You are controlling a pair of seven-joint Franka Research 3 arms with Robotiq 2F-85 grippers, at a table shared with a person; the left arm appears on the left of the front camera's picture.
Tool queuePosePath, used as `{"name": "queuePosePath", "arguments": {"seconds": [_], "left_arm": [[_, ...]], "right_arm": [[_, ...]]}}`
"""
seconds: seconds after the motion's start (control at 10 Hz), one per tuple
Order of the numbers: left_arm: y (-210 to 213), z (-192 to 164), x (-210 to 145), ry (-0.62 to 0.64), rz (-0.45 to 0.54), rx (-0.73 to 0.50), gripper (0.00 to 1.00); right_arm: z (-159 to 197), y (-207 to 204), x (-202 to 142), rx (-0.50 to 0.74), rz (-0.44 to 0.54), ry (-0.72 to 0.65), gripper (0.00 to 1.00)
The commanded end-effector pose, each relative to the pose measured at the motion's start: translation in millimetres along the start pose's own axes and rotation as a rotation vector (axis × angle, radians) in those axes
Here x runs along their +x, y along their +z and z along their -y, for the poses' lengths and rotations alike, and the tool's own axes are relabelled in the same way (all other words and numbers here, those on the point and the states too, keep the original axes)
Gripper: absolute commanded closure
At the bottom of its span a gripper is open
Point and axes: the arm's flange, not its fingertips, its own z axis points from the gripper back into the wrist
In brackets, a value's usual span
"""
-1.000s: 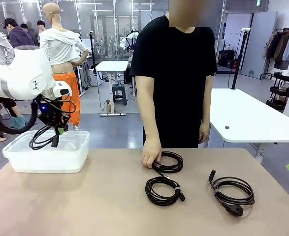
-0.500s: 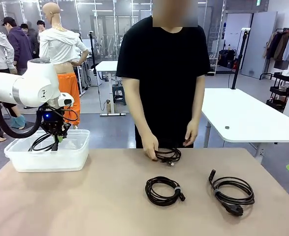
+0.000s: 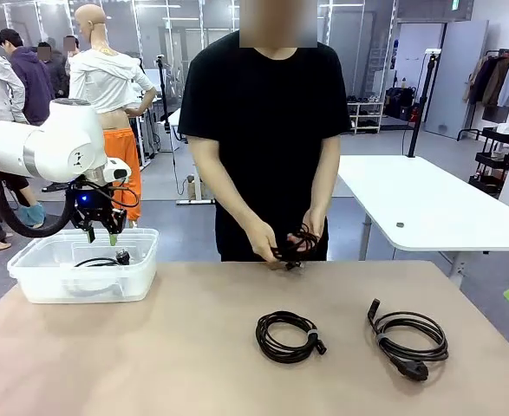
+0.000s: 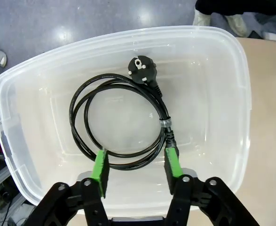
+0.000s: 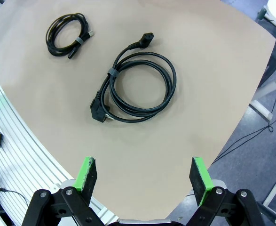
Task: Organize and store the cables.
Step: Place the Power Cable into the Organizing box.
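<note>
My left gripper hangs open just above the clear plastic bin at the table's left end. In the left wrist view its fingers stand apart over a coiled black cable, which lies loose on the floor of the bin. From the front that cable shows through the bin wall. Two tied cables lie on the table's middle and right. The person holds another cable in both hands above the far edge. My right gripper is open over the table, short of the two coils.
The brown tabletop is bare between the bin and the coils. The person stands at the far side, centre. Beyond are a white table at the right and other people at the far left.
My left gripper has opened and the cable it held has dropped into the bin. The person has lifted the far cable off the table into both hands.
</note>
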Motion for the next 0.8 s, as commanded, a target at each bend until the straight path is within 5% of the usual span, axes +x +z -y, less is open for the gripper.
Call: {"name": "queuePosePath", "arguments": {"seconds": [0.0,0.7], "left_arm": [[2.1,3.0,-1.2,0.018,-0.012,0.013,0.05],[2.1,3.3,-1.2,0.017,0.001,-0.001,0.01]], "right_arm": [[1.4,-0.9,-0.3,0.009,0.012,0.003,0.00],[1.4,-0.9,-0.3,0.009,0.012,0.003,0.00]]}}
